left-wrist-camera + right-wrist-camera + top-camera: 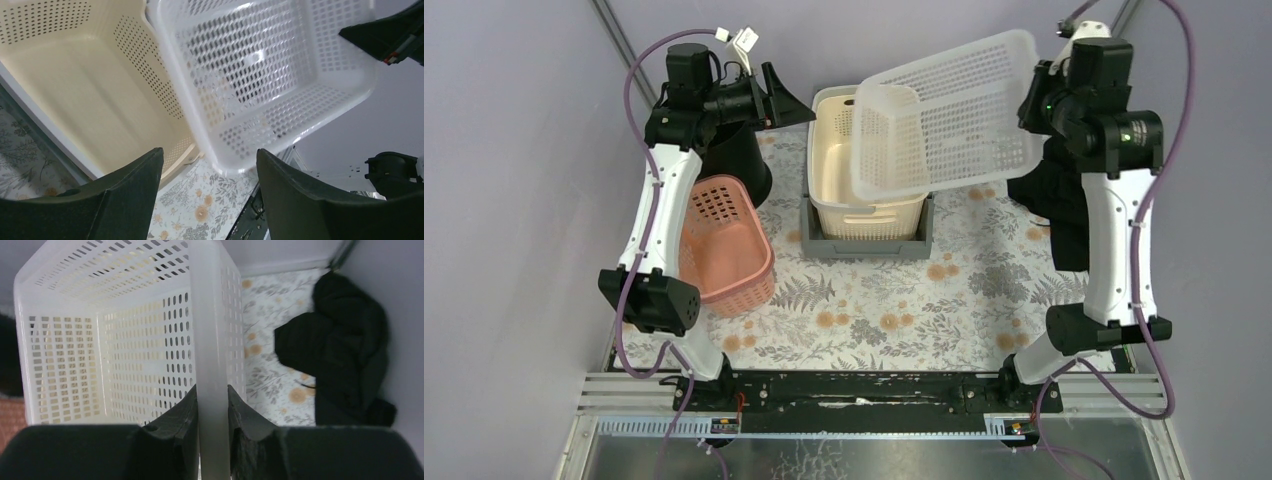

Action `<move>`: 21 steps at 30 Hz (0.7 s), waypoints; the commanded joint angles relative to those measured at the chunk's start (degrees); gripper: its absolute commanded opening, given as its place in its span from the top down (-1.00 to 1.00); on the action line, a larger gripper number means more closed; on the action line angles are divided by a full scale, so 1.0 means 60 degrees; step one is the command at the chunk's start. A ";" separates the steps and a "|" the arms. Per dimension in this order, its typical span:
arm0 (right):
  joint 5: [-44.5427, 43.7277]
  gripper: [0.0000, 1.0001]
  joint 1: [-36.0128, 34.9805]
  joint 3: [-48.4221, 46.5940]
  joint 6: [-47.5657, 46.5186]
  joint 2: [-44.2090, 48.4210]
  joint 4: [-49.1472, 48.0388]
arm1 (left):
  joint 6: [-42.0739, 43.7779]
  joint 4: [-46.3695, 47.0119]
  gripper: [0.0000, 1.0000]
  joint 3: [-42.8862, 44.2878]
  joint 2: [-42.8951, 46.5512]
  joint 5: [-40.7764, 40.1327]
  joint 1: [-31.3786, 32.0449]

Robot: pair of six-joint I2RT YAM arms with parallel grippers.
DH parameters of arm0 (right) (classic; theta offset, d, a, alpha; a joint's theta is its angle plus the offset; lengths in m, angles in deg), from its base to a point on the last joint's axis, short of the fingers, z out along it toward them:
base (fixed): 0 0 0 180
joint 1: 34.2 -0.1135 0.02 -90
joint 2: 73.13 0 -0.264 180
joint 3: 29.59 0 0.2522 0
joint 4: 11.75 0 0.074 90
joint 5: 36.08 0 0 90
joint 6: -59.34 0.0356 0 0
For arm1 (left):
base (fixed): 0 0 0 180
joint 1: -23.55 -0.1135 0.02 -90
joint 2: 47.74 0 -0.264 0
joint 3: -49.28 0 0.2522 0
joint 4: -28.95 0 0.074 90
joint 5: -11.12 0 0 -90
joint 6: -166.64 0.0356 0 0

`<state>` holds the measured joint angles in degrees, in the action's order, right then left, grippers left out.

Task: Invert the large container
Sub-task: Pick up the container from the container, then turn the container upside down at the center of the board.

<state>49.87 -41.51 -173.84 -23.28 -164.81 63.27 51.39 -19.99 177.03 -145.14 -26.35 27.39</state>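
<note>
The large container [954, 110] is a white perforated basket, lifted and tilted on its side above the cream basket [834, 170]. My right gripper [1032, 100] is shut on its rim at the right end; in the right wrist view the two fingers pinch the white rim [212, 340] from both sides of my right gripper [212, 390]. My left gripper [792, 98] hovers open just left of the container, touching nothing. In the left wrist view the container [260, 65] shows its open inside beyond my left gripper [210, 155].
The cream basket [75, 85] sits in a grey tray [864, 245] at the table's middle back. A pink basket [724, 245] lies on the left, with a black tub [739, 160] behind it. Black cloth [1049, 195] is heaped at the right by the wall.
</note>
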 commanded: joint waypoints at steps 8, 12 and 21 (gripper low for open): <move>-0.2245 1.00 0.1125 -0.0068 -0.0107 0.1296 -0.2242 | -0.0344 0.0768 -0.46 -0.0825 0.0644 0.0237 -0.0080; -0.3000 1.00 0.1252 0.0195 -0.0496 0.1526 -0.2593 | -0.0540 0.0899 -0.42 -0.1001 0.0705 0.0252 -0.0064; -0.4323 1.00 0.1263 0.1108 -0.1427 0.1854 -0.3306 | -0.0637 0.0897 -0.39 -0.1242 0.0912 0.0242 0.0042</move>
<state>29.19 -34.05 -167.46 -30.12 -156.30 52.69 48.57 -17.78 170.48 -142.06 -26.13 27.34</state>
